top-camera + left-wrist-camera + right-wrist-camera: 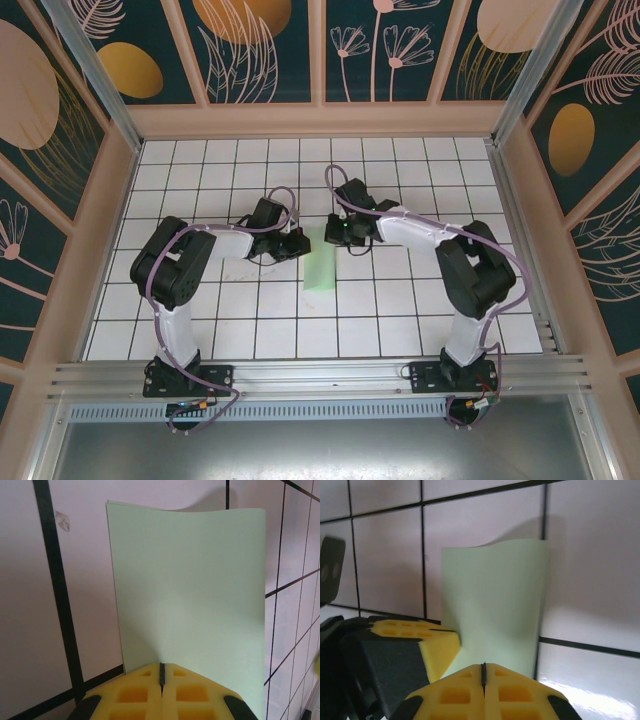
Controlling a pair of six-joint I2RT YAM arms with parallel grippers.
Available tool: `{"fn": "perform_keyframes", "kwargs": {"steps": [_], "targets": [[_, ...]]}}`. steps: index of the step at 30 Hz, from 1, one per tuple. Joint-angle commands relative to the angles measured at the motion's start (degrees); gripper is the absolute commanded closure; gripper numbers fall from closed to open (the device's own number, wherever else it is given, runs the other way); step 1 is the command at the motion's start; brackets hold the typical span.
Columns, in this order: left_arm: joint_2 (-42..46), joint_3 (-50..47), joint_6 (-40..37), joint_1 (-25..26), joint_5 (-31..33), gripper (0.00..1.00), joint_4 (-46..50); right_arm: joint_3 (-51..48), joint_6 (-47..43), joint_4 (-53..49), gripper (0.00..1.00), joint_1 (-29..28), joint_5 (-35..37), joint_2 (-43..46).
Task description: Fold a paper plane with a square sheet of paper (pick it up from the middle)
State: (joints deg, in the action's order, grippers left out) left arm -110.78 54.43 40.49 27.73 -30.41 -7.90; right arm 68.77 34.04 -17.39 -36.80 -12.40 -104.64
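The folded square sheet of paper (322,270), long axis near-to-far, was clamped at its left long edge by left gripper (161,677), with right gripper (483,672) above it.

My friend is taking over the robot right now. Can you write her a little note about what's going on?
Left end effector: shut on the sheet of paper, pinching its left long edge.
Right end effector: shut on nothing, above the paper, right beside the left one.
Paper: mid-table, between the arms; it looks folded in half into a strip.
Done: apparently the first half fold.
Left: nose and wing folds; no plane shape yet.
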Motion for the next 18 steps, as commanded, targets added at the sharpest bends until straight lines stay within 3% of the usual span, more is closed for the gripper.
{"fn": "perform_keyframes", "kwargs": {"steps": [1,11,18], "targets": [[-5.04,-2.62,-2.08,0.05,8.44,1.0,7.37,1.84,1.43,2.44,0.97,-0.56,-4.92,-3.13],[-5.88,-2.62,-1.38,0.14,9.91,1.0,8.26,3.14,1.43,-0.01,1.0,-0.3,-5.62,-9.41],[-6.9,-2.88,-0.8,0.1,12.5,1.0,9.79,-3.03,-0.81,1.64,1.0,2.48,-5.97,-7.38]]}}
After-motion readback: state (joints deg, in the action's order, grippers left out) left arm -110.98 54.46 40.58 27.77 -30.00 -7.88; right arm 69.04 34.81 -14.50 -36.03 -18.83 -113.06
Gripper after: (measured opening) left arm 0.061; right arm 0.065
